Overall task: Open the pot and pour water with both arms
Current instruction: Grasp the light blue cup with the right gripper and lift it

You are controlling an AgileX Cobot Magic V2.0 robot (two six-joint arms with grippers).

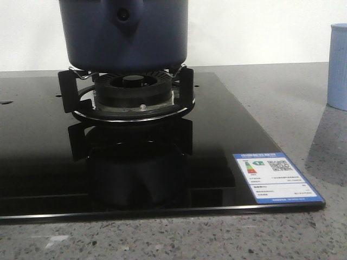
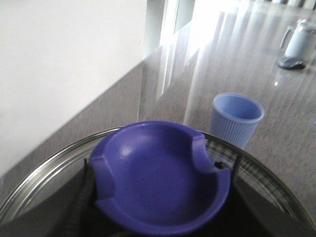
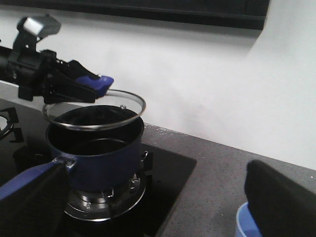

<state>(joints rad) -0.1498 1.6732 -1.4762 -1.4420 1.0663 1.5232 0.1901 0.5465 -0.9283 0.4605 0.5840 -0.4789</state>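
The dark navy pot stands on the burner; in the right wrist view the pot is uncovered and its blue handle runs toward my right gripper's near finger. My left gripper is shut on the blue knob of the glass lid and holds the lid tilted just above the pot's rim. My right gripper is open wide beside the pot, one finger by the handle and the other over the pale blue cup. Neither gripper shows in the front view.
The burner sits in a black glass hob with a label sticker at its front right corner. The pale blue cup stands on the grey counter right of the hob. A white jug stands far off. A white wall is behind.
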